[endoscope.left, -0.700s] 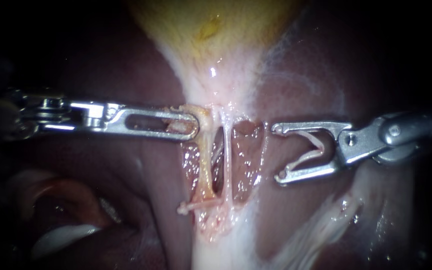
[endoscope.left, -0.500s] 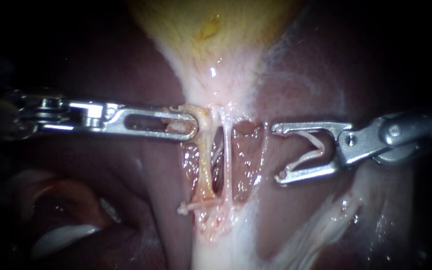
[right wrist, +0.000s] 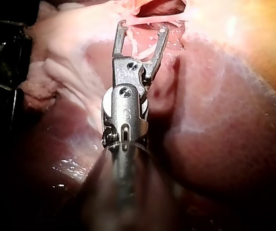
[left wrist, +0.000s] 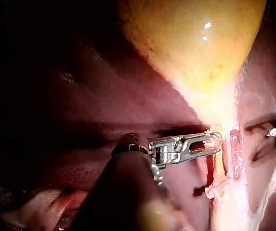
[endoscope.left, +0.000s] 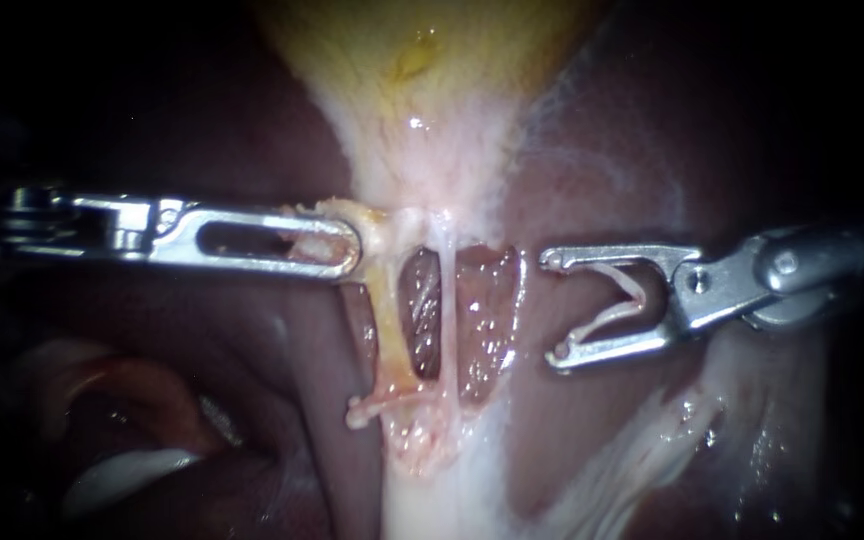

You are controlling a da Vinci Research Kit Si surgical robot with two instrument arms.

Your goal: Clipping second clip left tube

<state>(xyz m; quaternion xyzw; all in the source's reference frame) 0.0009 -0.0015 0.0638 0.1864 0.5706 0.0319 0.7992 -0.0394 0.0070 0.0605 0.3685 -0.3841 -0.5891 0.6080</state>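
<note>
The yellow gallbladder (endoscope.left: 422,80) narrows downward into two tubes. The left tube (endoscope.left: 389,330) is yellowish and thicker; the right tube (endoscope.left: 444,320) is thin and pale, with a dark window between them. My left instrument (endoscope.left: 337,248) comes in from the left, its slotted jaws shut on tissue at the gallbladder's neck, just above the left tube. My right instrument (endoscope.left: 553,308) hangs to the right of both tubes, touching neither. Its jaws are open and carry a V-shaped clip (endoscope.left: 640,295). A clip already sits across the lower end of the left tube. The wrist views show the same left instrument (left wrist: 210,143) and right instrument (right wrist: 141,29).
Dark red liver (endoscope.left: 752,150) surrounds the tubes on both sides. Pale stringy tissue (endoscope.left: 642,460) lies below my right instrument. A pink fold with a white edge (endoscope.left: 122,400) sits at the lower left.
My left instrument has drawn leftward with the neck tissue in its jaws, pulling the left tube aslant and widening the window between the tubes. The right instrument has stayed in place.
</note>
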